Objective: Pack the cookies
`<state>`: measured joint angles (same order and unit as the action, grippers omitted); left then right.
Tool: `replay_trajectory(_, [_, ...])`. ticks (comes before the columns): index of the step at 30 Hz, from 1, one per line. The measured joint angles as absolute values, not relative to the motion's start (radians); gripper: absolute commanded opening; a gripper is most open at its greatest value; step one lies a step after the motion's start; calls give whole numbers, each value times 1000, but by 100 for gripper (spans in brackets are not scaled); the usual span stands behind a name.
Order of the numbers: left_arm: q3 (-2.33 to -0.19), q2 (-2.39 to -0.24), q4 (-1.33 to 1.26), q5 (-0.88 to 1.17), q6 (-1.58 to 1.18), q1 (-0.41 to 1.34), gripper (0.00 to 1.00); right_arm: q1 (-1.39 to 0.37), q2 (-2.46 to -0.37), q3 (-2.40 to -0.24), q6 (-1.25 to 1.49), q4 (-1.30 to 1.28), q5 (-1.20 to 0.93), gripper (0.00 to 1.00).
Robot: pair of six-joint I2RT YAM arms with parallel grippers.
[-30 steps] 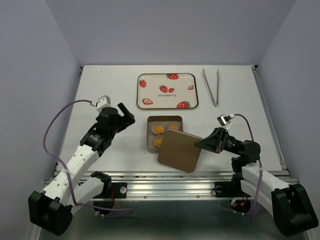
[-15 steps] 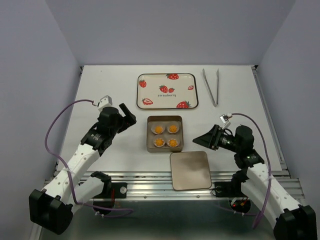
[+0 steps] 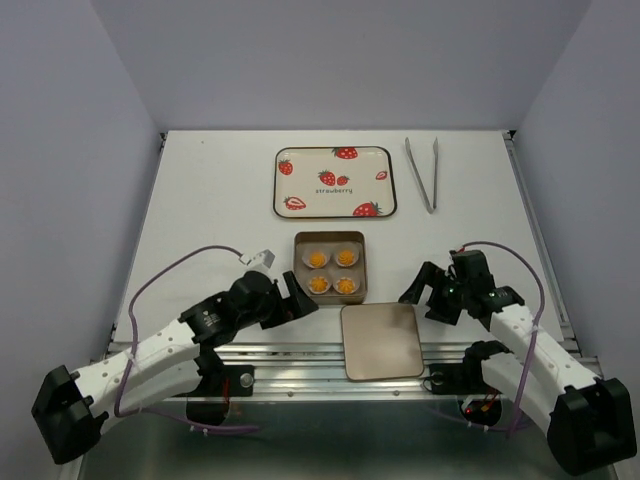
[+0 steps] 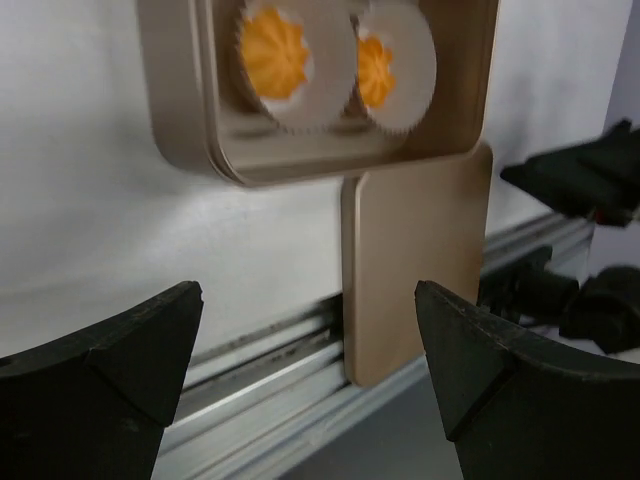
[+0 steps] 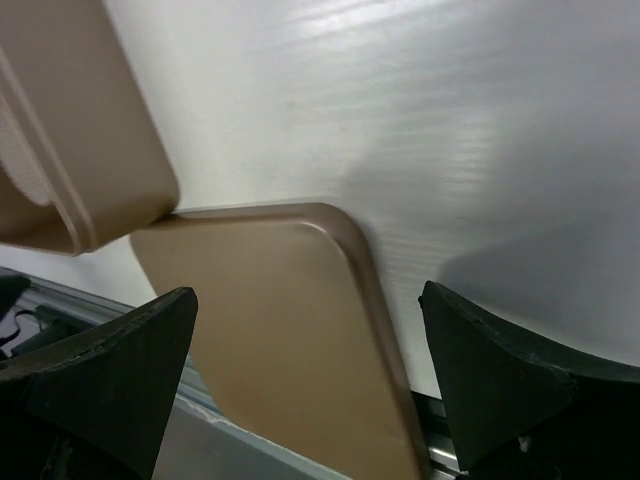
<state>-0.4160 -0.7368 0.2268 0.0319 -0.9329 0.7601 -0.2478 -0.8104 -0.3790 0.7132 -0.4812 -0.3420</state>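
Several small orange cookies (image 3: 331,271), each in a white paper cup, sit inside the open square gold tin (image 3: 300,270) at mid-table. Two of the cookies (image 4: 272,48) show at the top of the left wrist view. The tin's flat gold lid (image 3: 382,340) lies on the table just in front of the tin, at the near edge. My left gripper (image 3: 300,298) hovers open at the tin's near left corner, empty. My right gripper (image 3: 418,295) is open and empty just right of the lid (image 5: 280,330), whose far corner lies between its fingers in the right wrist view.
A white tray (image 3: 335,182) printed with strawberries lies behind the tin. Metal tongs (image 3: 422,173) lie at the back right. The metal rail (image 4: 260,370) of the table's near edge runs under the lid's overhanging end.
The right gripper let go of the lid, which dropped flat at the near edge, and opened wide. The left arm swung from the left side to the tin's near left corner.
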Motion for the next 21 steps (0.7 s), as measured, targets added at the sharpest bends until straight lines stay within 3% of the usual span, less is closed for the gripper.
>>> replay_trajectory(5, [-334, -798, 137, 25, -1111, 1014, 99, -264, -896, -391, 719, -524, -321, 100])
replay_trajectory(14, [-482, -1319, -55, 54, -1171, 1229, 99, -420, -1006, -418, 761, -509, -375, 100])
replay_trajectory(21, [-487, -1421, -221, 130, -1209, 1261, 84, -427, -946, -377, 770, -567, -437, 98])
